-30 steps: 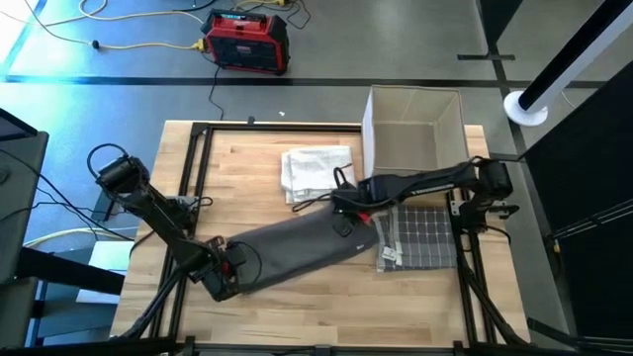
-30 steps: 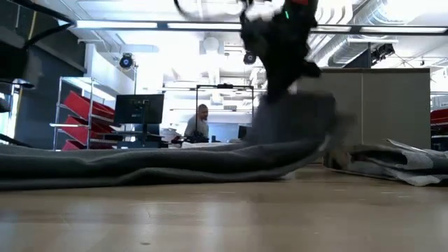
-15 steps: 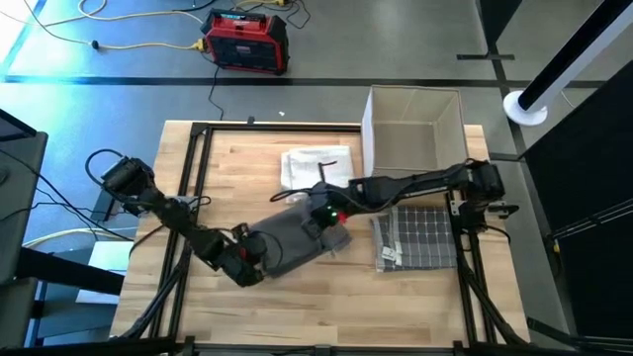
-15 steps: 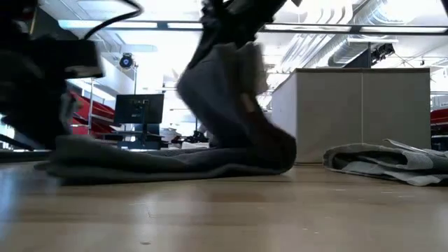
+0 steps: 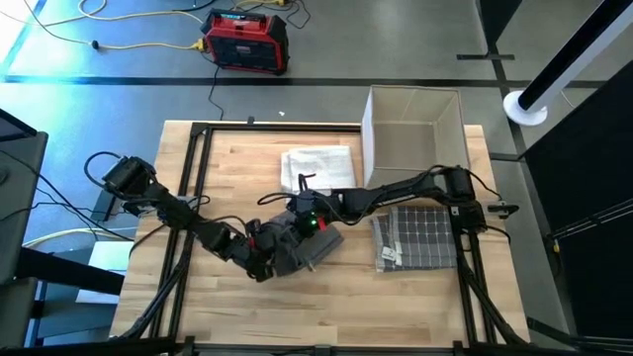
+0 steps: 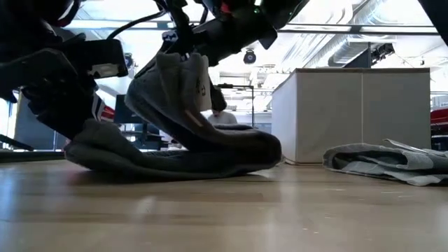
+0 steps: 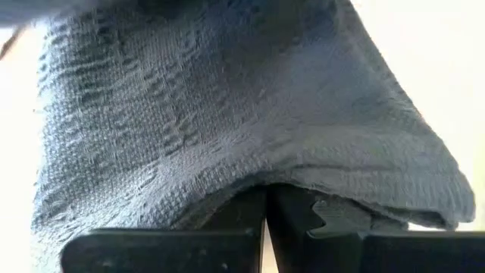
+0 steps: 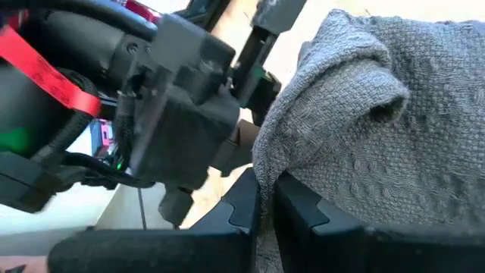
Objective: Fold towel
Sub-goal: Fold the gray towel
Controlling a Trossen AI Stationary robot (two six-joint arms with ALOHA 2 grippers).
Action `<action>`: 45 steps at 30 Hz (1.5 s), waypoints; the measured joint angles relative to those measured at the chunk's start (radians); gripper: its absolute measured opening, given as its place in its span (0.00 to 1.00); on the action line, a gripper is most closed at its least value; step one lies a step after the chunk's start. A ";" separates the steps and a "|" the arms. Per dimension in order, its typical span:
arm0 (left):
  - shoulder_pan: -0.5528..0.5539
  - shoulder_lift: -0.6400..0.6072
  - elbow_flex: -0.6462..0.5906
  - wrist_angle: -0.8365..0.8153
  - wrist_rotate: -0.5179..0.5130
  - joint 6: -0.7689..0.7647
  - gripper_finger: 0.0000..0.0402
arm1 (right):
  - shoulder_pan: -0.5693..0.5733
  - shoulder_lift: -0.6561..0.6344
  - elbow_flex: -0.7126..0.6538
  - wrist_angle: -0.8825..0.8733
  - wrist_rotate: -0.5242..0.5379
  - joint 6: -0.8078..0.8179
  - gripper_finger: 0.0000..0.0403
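Mid-fold: your right claw (image 5: 300,213) and left claw (image 5: 259,259) are each clamped narrow on an edge of the dark grey woven towel (image 5: 297,245), bunched mid-surface on the pale wooden surface (image 5: 247,163). Lay the raised flap squarely over the lower layer, edges apparently near alignment, before letting go; keep clear of the folded white cloth (image 5: 316,166).

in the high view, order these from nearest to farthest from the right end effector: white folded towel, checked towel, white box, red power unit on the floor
From the right end effector, shut on the grey towel:
1. White folded towel, just behind it.
2. Checked towel, to its right.
3. White box, back right.
4. Red power unit, on the floor beyond the table.
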 joint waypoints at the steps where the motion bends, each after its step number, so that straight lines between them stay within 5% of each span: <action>1: 0.000 0.002 0.001 0.001 0.000 0.000 0.00 | 0.000 0.000 0.000 0.010 0.006 0.007 0.08; 12: 0.000 0.007 0.003 -0.029 0.002 0.000 0.00 | -0.015 -0.002 0.000 0.080 -0.067 0.025 0.46; 21: -0.018 -0.067 0.129 -0.348 0.040 -0.039 0.00 | -0.039 -0.078 0.000 0.052 -0.096 -0.029 0.51; 27: -0.062 -0.129 0.251 -0.597 0.022 -0.140 0.00 | -0.045 -0.215 0.001 -0.222 -0.086 -0.163 0.52; 32: -0.088 -0.157 0.245 -0.565 -0.093 -0.137 0.00 | 0.011 -0.311 -0.014 -0.566 0.111 -0.339 0.52; 36: -0.038 -0.141 0.144 -0.370 -0.085 -0.036 0.00 | 0.044 -0.309 -0.098 -0.516 0.149 -0.398 0.45; 43: 0.046 -0.126 -0.034 -0.125 0.005 -0.009 0.00 | 0.054 -0.254 -0.372 -0.149 0.203 -0.298 0.06; 45: 0.049 -0.126 -0.054 -0.123 0.019 -0.021 0.00 | 0.055 -0.244 -0.426 -0.070 0.215 -0.253 0.03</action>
